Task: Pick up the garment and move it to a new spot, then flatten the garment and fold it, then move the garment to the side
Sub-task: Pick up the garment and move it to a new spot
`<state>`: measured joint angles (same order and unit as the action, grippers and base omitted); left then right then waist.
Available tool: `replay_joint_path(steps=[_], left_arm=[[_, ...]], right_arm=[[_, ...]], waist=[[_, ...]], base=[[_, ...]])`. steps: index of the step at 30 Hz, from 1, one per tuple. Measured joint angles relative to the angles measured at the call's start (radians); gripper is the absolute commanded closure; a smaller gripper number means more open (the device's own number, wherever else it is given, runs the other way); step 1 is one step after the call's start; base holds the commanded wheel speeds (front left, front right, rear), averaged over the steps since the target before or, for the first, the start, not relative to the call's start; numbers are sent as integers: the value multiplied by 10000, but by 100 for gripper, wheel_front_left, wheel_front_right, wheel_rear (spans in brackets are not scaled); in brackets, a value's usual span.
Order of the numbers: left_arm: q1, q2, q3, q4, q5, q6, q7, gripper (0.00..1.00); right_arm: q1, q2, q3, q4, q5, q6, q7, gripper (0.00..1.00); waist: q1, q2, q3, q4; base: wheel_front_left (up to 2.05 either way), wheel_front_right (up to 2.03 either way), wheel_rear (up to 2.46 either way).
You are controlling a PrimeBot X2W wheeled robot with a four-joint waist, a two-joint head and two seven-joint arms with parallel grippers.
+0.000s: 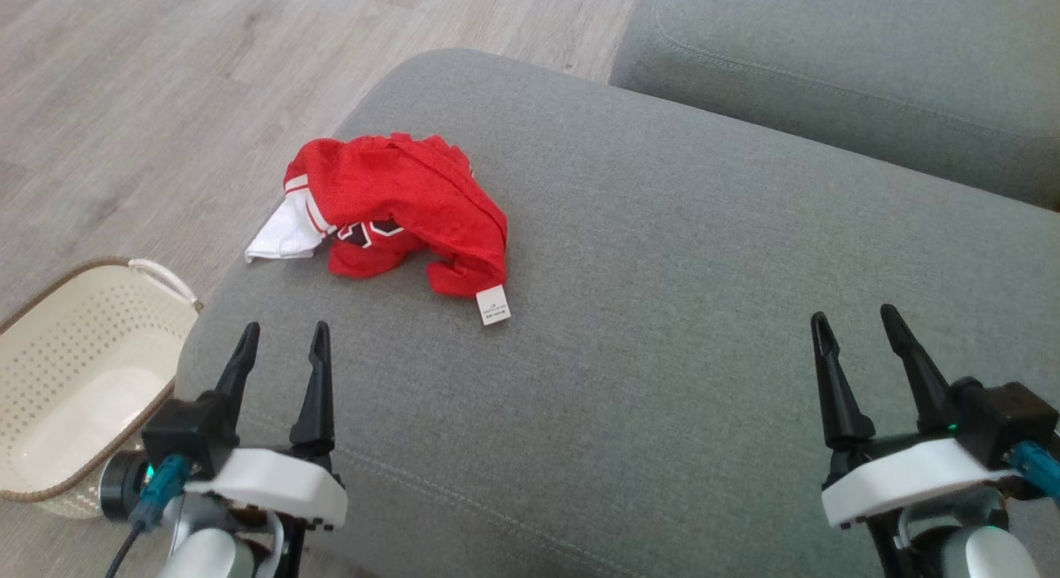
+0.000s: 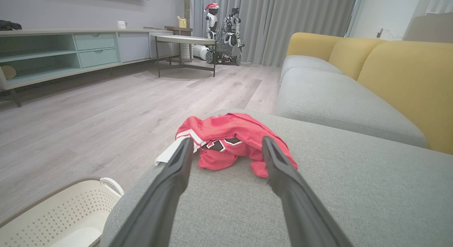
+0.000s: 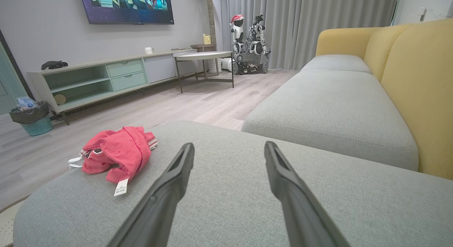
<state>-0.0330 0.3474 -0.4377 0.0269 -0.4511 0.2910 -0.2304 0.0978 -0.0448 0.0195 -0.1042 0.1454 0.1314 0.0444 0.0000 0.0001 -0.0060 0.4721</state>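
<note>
The garment (image 1: 397,209), a red T-shirt with a white sleeve, striped trim and a white tag, lies crumpled near the far left edge of the grey sofa cushion (image 1: 662,313). It also appears in the left wrist view (image 2: 230,139) and the right wrist view (image 3: 116,151). My left gripper (image 1: 283,338) is open over the cushion's near left part, a short way in front of the garment, with nothing between its fingers. My right gripper (image 1: 855,323) is open at the near right, far from the garment, and holds nothing.
A cream perforated basket (image 1: 74,379) stands on the wooden floor left of the cushion. A second grey seat (image 1: 845,73) with yellow backrests (image 3: 417,84) lies beyond. Farther off are a low cabinet (image 3: 106,79), a round table (image 3: 203,57) and a parked robot (image 3: 247,45).
</note>
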Motion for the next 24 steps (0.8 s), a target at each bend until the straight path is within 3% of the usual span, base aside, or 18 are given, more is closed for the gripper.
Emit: replay_joint_path(steps=[12, 20, 24], left_arm=[[-469, -236, 207, -40, -2, -29, -121, 0], [-2342, -951, 1078, 589, -75, -527, -234, 0], [-3325, -1294, 1532, 1969, -268, -1095, -259, 0]], right_arm=[[-109, -2, 90, -370, -194, 0, 370, 0], [-980, -357, 303, -819, -242, 0, 813, 0], [-1128, -587, 255, -972, -242, 0, 1016, 0]], waist=[[0, 0, 710, -275], [1, 0, 1713, -1151], [2, 0, 2266, -1676]], base=[[0, 0, 0], [0, 0, 0], [0, 0, 0]])
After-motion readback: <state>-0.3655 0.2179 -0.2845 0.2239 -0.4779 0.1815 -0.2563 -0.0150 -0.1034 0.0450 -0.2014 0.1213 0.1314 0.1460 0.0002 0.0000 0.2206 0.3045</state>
